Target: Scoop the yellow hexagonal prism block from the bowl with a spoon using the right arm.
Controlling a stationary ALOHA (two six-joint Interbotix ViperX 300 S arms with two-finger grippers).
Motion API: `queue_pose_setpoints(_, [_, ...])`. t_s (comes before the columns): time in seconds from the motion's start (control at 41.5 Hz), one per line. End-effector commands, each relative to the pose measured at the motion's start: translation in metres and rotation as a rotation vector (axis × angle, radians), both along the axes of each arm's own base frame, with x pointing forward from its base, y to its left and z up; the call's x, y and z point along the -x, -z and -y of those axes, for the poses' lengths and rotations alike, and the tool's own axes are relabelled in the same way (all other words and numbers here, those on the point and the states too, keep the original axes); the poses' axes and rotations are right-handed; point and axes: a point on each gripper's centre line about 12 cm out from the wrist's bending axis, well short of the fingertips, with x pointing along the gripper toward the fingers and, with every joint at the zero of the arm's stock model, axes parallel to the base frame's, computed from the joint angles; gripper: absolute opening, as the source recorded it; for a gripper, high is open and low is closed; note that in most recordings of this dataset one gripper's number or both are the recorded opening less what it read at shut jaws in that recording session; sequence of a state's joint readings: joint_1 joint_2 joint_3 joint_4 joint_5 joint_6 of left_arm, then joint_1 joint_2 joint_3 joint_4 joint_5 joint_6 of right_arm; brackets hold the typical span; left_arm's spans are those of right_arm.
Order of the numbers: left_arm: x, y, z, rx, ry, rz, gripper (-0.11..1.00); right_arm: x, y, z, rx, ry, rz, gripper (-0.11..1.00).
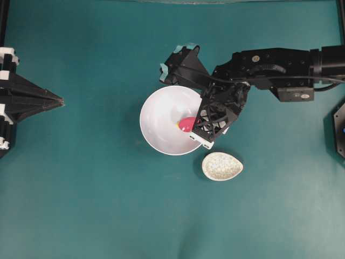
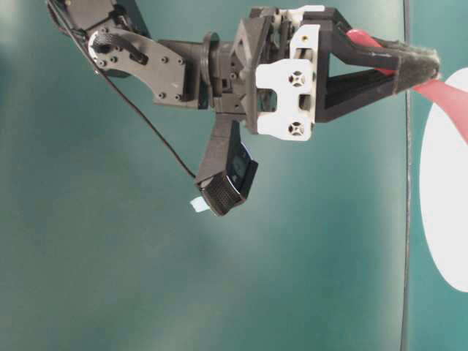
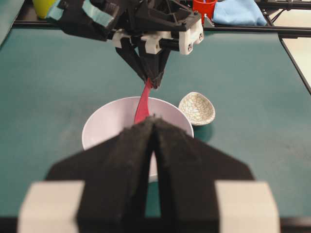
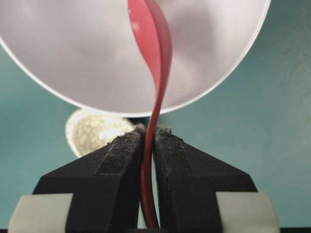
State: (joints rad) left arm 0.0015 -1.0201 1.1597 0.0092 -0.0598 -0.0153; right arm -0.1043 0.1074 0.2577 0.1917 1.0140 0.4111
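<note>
Right claw (image 4: 149,133) clamped on spoon (image 4: 156,63) handle over bowl (image 4: 73,63); no legible writing.

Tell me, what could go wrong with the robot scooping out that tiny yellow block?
1. The right gripper pinches only the thin edge of the spoon handle, so the spoon might twist or slip.
2. The yellow block sits just beside the scoop, not in it, and might get pushed around the bowl instead.
3. The small speckled dish is close by, and the arm could bump it.
</note>
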Motion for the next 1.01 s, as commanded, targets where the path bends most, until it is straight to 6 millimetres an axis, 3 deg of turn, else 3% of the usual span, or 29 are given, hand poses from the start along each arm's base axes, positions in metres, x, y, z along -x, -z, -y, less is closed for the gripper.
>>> queue_pose_setpoints(0.0, [-0.002,-0.013,0.000,0.000,-0.001,0.034,0.02,-0.003,-0.010,0.002,0.011,0.002,0.047,0.10])
queue_pose_setpoints(0.241, [-0.002,-0.013,0.000,0.001,-0.002,0.034,0.02,-0.008,-0.020,0.006,0.049,-0.028,0.069,0.10])
queue_pose_setpoints(0.578, [-0.002,-0.012,0.000,0.001,-0.002,0.031,0.02,-0.012,-0.076,0.010,0.123,-0.129,0.166,0.10])
queue_pose_setpoints(0.698, [-0.002,-0.012,0.000,0.000,-0.001,0.029,0.02,-0.008,-0.085,0.008,0.137,-0.167,0.188,0.10])
queue_pose_setpoints(0.987, [-0.002,-0.012,0.000,0.001,-0.002,0.031,0.02,0.009,-0.087,-0.021,0.151,-0.298,0.204,0.10])
